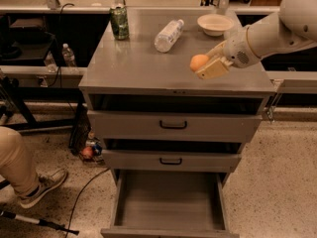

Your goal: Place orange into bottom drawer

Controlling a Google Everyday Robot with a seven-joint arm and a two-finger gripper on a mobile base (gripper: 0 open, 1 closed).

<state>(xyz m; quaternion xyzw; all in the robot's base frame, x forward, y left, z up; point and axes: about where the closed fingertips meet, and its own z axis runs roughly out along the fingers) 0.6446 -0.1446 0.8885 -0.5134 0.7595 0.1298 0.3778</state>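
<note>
The orange [198, 62] is a small round fruit held just above the right part of the grey cabinet top [133, 68]. My gripper [208, 63] reaches in from the right on a white arm and is shut on the orange, with its beige fingers [214, 68] around it. The bottom drawer [168, 202] is pulled wide open at the foot of the cabinet and shows a plain grey inside with nothing in it.
A green can [119, 22], a lying plastic bottle [168, 35] and a beige bowl [215, 24] are on the cabinet top. Two upper drawers with black handles [173, 125] are shut. A person's leg and shoe [29, 177], cables and a reddish ball [87, 151] are at the left.
</note>
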